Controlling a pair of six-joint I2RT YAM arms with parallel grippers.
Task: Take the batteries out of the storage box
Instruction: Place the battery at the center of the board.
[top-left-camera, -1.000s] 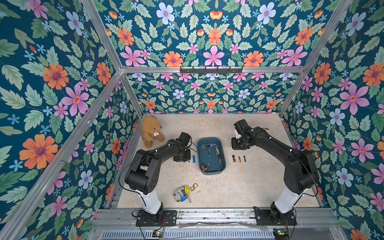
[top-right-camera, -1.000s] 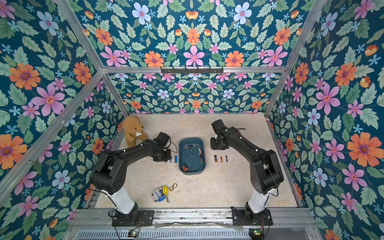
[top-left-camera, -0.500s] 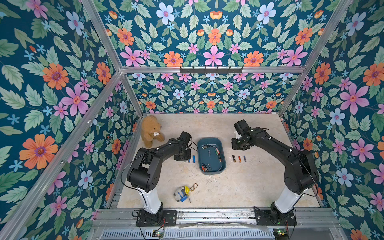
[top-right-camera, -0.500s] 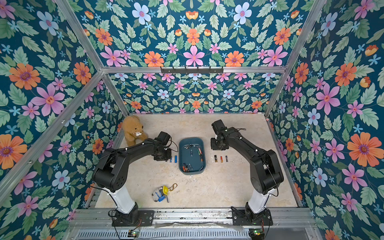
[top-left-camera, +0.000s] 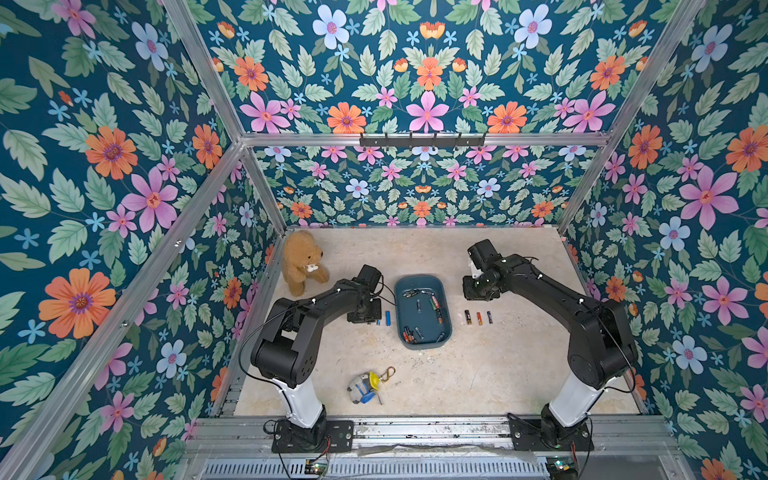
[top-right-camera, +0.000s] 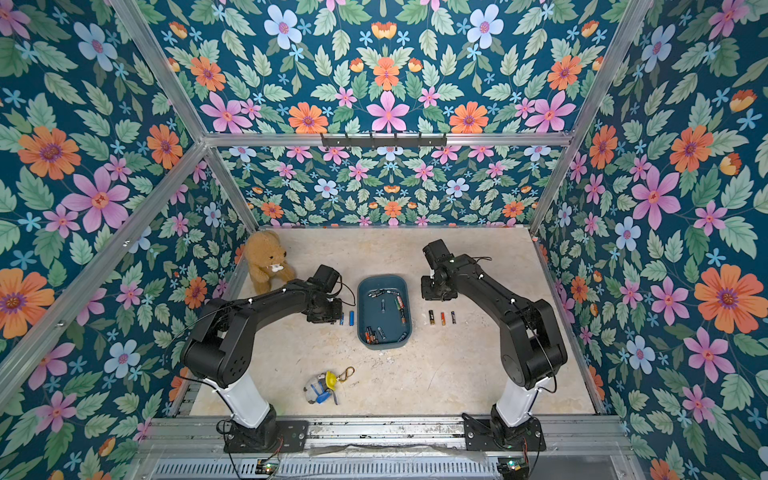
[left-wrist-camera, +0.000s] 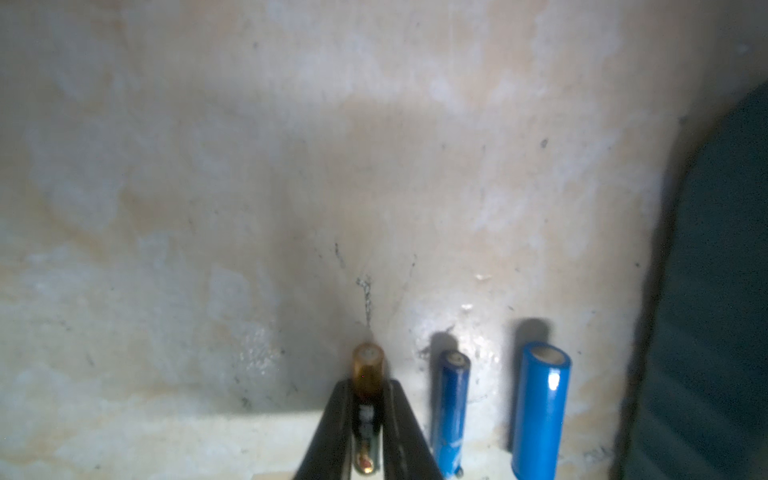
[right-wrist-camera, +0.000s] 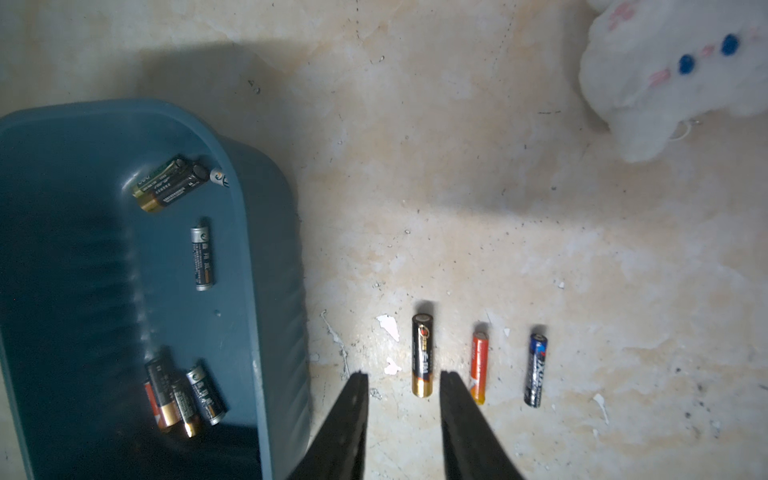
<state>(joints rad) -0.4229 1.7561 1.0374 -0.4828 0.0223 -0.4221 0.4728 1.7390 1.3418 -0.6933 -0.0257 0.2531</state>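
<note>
1. left gripper (left-wrist-camera: 368, 386): jaws pinching a gold-and-black battery (left-wrist-camera: 368, 368), with its gold end poking out past the tips. It is low at the table (left-wrist-camera: 208, 187); can't tell if the battery touches it.
2. Just beside the held one, two lie flat on the table, parallel and apart: a thin blue battery (left-wrist-camera: 451, 395), then a thick blue battery (left-wrist-camera: 540, 407).
3. Past the thick one is the dark wall of the storage box (left-wrist-camera: 715, 291), near but not touching.
4. right gripper (right-wrist-camera: 405, 376): jaws spread, nothing in them, over bare table beside the box's long wall.
5. A row of three lies on the table there, parallel and apart: a black-and-gold battery (right-wrist-camera: 422, 355) in line with the gap between the fingers, an orange battery (right-wrist-camera: 478, 368) and a dark blue battery (right-wrist-camera: 536, 370).
6. The box is teal and sits mid-table between the arms in both top views (top-left-camera: 405, 309) (top-right-camera: 368, 309). Loose batteries (right-wrist-camera: 203, 257) lie inside, clustered at each end with a few singles between.
7. Other items: a teddy bear (top-left-camera: 301, 262) by the far left wall, a keychain toy (top-left-camera: 365, 386) near the front, and a white plush toy (right-wrist-camera: 665, 70) in the right wrist view.
</note>
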